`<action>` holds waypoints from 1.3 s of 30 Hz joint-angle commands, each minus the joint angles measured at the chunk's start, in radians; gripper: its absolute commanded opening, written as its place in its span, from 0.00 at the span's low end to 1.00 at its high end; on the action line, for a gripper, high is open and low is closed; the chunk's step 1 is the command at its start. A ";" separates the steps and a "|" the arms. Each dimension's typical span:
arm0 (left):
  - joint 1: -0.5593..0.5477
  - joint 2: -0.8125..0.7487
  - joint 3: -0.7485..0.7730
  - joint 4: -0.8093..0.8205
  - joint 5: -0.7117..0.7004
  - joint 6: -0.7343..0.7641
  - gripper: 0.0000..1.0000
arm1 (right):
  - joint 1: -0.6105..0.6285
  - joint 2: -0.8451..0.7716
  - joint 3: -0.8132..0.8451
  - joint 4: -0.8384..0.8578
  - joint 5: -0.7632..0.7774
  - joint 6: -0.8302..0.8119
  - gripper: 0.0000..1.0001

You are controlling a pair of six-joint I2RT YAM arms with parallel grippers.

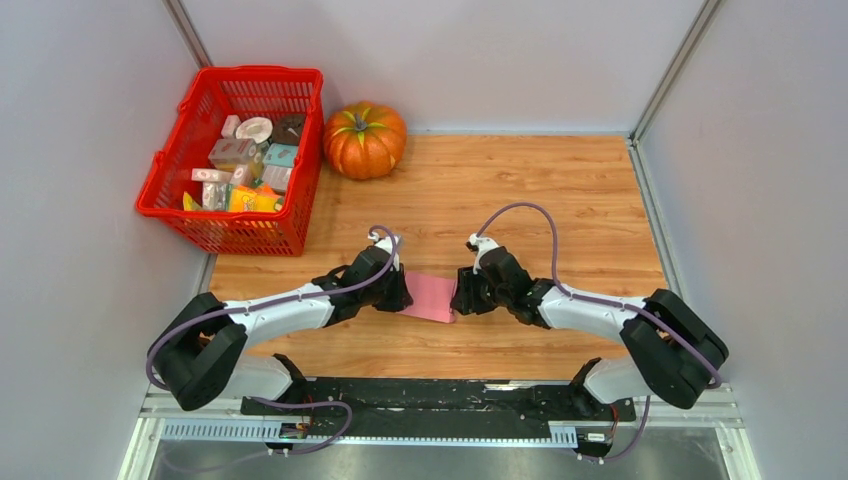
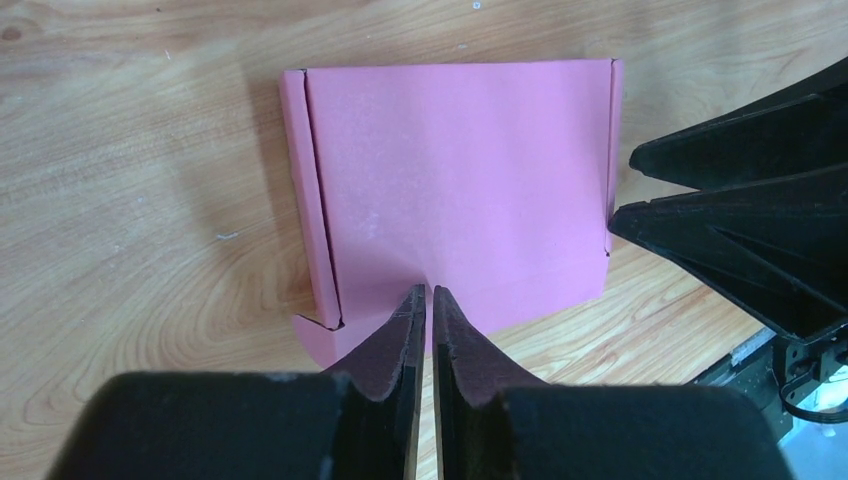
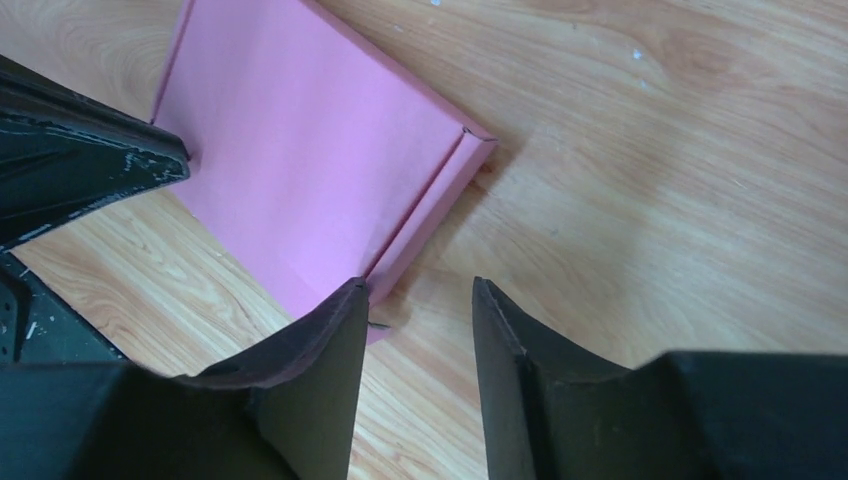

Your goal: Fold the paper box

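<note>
**Both tools on the pink box, one shut and one open**

The paper box (image 1: 432,295) sits right between the two tools, roughly mid-desk (image 1: 560,200) and just ahead of the arm bases. It's a pink card piece: one big flat panel with a narrow folded strip down each of two opposite sides. There's also a little rounded tab poking out at the corner closest to the left tool.

The left tool (image 2: 428,292) has its jaws squeezed almost together, with only a sliver of a gap. They're over the card by the box's near edge about halfway along it, and you can see a faint crease in the card right at the tips. The shadow on the wood beside the box makes it look like that end is lifted a bit off the desk, though I can't say how much.

The right tool (image 3: 415,285) comes in from the opposite end with its jaws clearly apart and nothing clamped between them. One of its fingers (image 3: 330,340) is right up against the corner of the box by the folded strip. The other is over bare wood just beside it. I can't tell whether that first finger actually touches the card.

Well beyond the left tool, at the back of the desk, there's an orange pumpkin (image 1: 364,140). A red basket (image 1: 250,72) full of small packages sits just to its side.
</note>
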 commanded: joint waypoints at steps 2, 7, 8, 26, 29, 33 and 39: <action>0.000 -0.013 0.026 -0.026 -0.013 0.036 0.14 | -0.005 0.044 0.016 0.056 -0.010 -0.032 0.41; 0.003 -0.074 0.055 -0.102 -0.024 0.073 0.20 | -0.006 0.053 0.008 0.050 0.004 -0.026 0.35; 0.005 -0.093 0.059 -0.116 -0.025 0.084 0.22 | -0.006 0.055 0.007 0.051 0.002 -0.023 0.34; 0.149 -0.253 -0.040 -0.121 -0.005 0.027 0.66 | -0.039 0.042 -0.081 0.096 0.008 0.009 0.21; 0.154 -0.208 -0.039 -0.069 0.028 0.016 0.66 | -0.046 0.042 -0.079 0.096 0.013 0.008 0.21; 0.155 -0.156 -0.034 -0.035 0.033 -0.006 0.66 | -0.059 0.038 -0.087 0.099 0.010 0.014 0.20; 0.154 -0.098 -0.052 0.116 0.109 -0.057 0.66 | -0.068 0.030 -0.095 0.106 -0.001 0.009 0.20</action>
